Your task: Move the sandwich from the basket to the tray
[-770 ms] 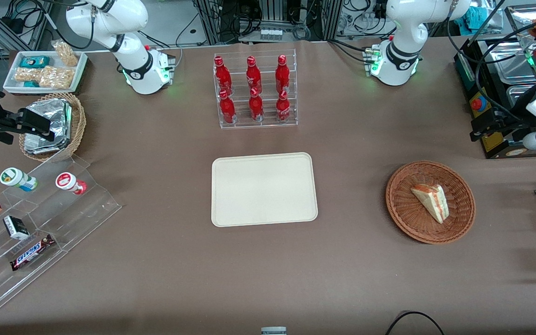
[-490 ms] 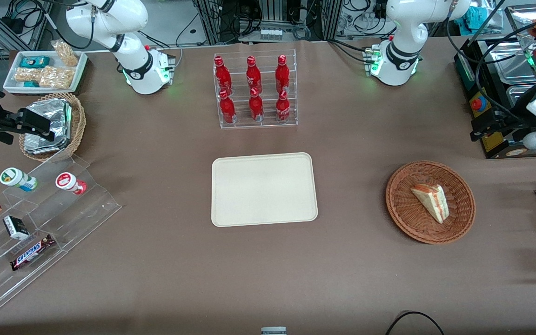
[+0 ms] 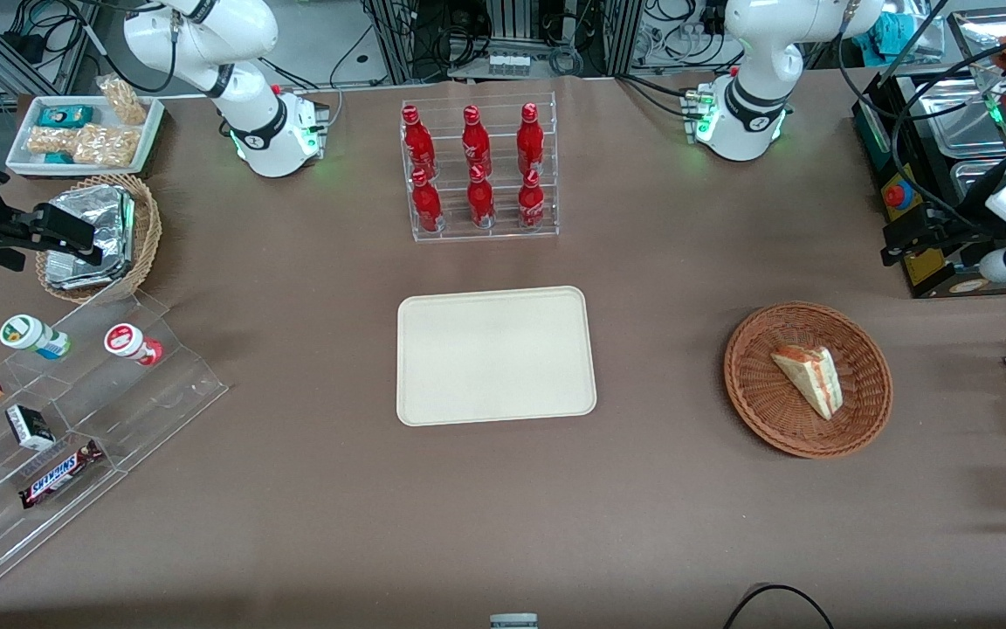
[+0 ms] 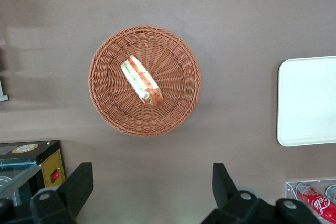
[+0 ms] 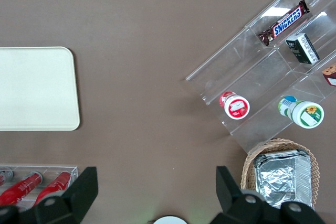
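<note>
Tool [image 4: 149, 187] open, high over the tabletop [image 3: 660, 262] with the sandwich in the basket.

The tool hung well above the tabletop with its two fingers [image 4: 79, 184] spread wide and nothing between them. Below it and nearer the front camera sat the reddish-brown wicker basket [image 3: 752, 393] [image 4: 107, 116], and the sandwich [image 3: 809, 377] [image 4: 142, 80] lay on its side inside that basket, near the middle. The cream tray [image 3: 494, 355] [image 4: 307, 100] lay flat and bare, well apart from the tool toward the parked arm's end, with open tabletop between tray and basket.
</note>
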